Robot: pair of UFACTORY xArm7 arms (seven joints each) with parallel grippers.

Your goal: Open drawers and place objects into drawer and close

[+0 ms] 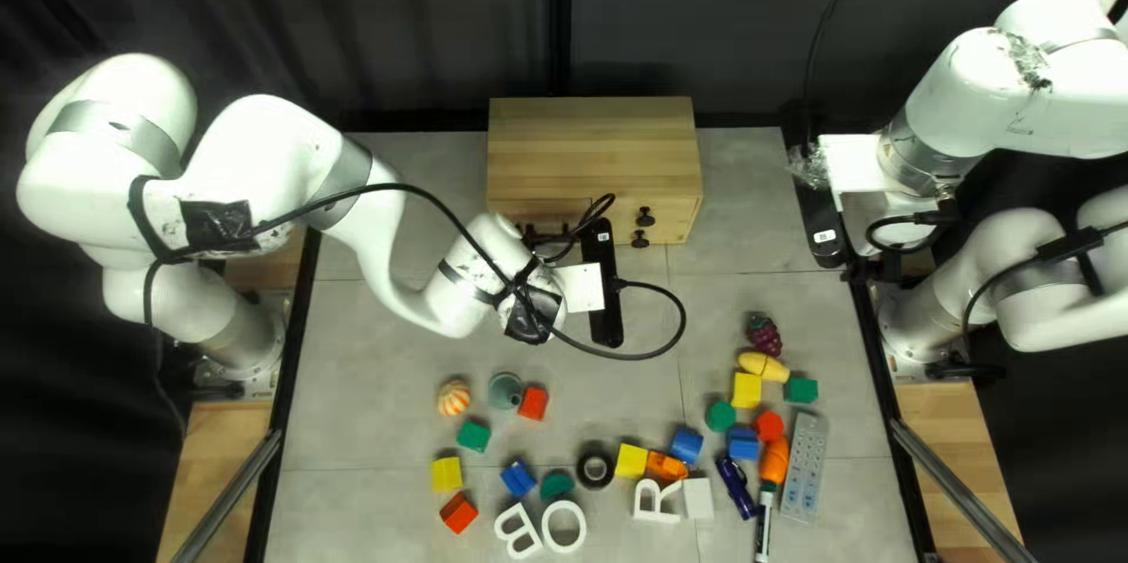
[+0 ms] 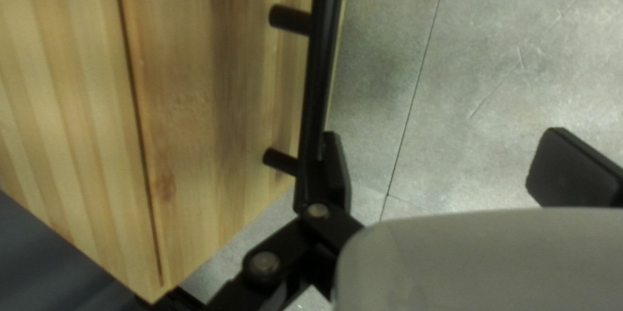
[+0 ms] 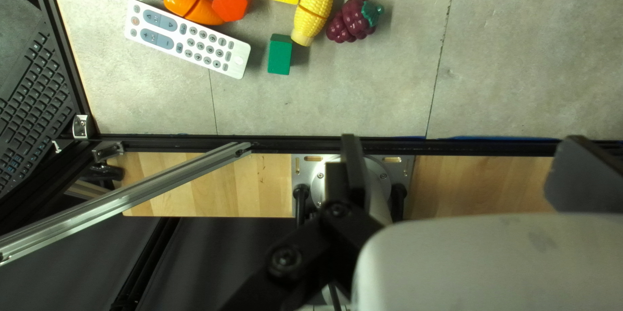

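Cabinet (image 1: 593,152) sits at the far edge, mid-table, black bar handle (image 2: 318,90) facing near. Your left gripper (image 2: 448,149) is at that handle, fingers spread wide, one right beside the bar: looks set up to hook and pull. Contact there is hard to call. Toy corn (image 3: 313,9) and green block (image 3: 280,54) lie nearer, to the right, leaving you drawer travel. Your right gripper (image 3: 462,155) has fingers apart, nothing between them, probably held right to stay clear.
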